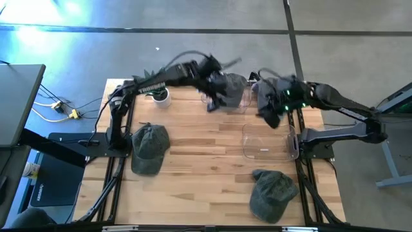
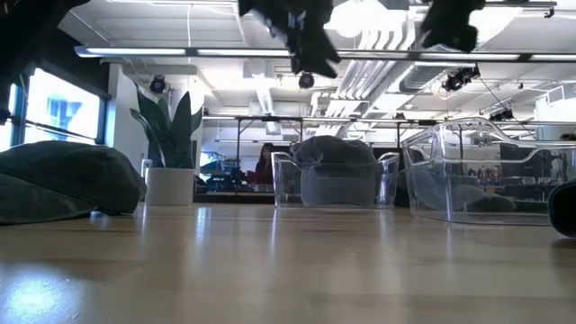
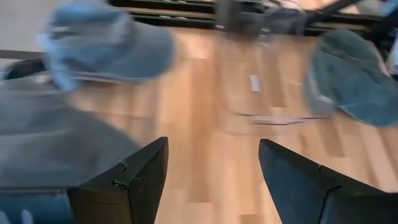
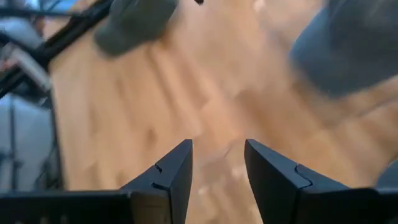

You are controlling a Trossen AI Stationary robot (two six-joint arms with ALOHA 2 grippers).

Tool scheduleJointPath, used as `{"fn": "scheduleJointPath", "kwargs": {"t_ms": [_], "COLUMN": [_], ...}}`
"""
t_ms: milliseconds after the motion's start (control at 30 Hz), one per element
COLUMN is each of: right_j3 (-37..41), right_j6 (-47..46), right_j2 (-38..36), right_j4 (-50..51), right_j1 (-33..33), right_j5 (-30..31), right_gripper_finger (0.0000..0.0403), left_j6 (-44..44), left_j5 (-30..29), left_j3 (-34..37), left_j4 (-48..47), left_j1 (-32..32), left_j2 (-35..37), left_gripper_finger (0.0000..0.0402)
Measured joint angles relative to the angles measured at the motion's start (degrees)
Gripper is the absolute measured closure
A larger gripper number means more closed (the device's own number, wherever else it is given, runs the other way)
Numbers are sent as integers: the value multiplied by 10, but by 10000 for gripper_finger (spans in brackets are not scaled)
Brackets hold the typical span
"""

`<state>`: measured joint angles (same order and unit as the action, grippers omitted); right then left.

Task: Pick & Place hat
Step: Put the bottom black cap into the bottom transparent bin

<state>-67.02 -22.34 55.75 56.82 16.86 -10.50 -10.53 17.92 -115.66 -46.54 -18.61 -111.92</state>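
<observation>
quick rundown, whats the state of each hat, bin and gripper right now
left gripper: open, empty, raised over the far bin
right gripper: open, empty, raised near the table's far right
far clear bin: upright, holds a hat
hat in far bin: resting inside
near clear bin: upright, looks empty
left hat: lying on the table, untouched
front right hat: lying on the table, untouched
plant pot: upright at the far left

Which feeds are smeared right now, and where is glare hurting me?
Left wrist view: heavy motion blur; the caps and the clear bin smear, while the left tool stays sharp. Right wrist view: the table and caps are blurred too. High view: blue glare washes the floor at the top left corner; both arms look soft. Low view: bright ceiling lights leave the arms as dark shapes.
</observation>
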Motion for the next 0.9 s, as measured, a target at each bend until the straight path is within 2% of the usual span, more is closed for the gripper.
{"fn": "scheduleJointPath", "kwargs": {"t_ms": [233, 333, 467, 667, 800, 900], "right_j3": [9, 37, 93, 143, 174, 208], "right_j6": [-212, -296, -419, -630, -753, -796], "right_j2": [-34, -35, -32, -24, 1, 22], "right_j4": [46, 31, -32, -143, -147, -148], "right_j1": [-279, -409, -551, -711, -794, -833], "right_j5": [74, 109, 103, 107, 109, 96], "right_gripper_finger": [261, 261, 261, 261, 261, 259], "left_j6": [85, 140, 206, 243, 247, 259], "left_j5": [-81, -114, -130, -143, -182, -193], "left_j3": [0, 0, 0, 0, 0, 0], "left_j4": [-2, -9, -27, -42, -42, -42], "left_j1": [130, 170, 218, 274, 288, 288], "left_j2": [0, 0, 0, 0, -1, -1], "left_gripper_finger": [156, 156, 156, 156, 156, 156]}}
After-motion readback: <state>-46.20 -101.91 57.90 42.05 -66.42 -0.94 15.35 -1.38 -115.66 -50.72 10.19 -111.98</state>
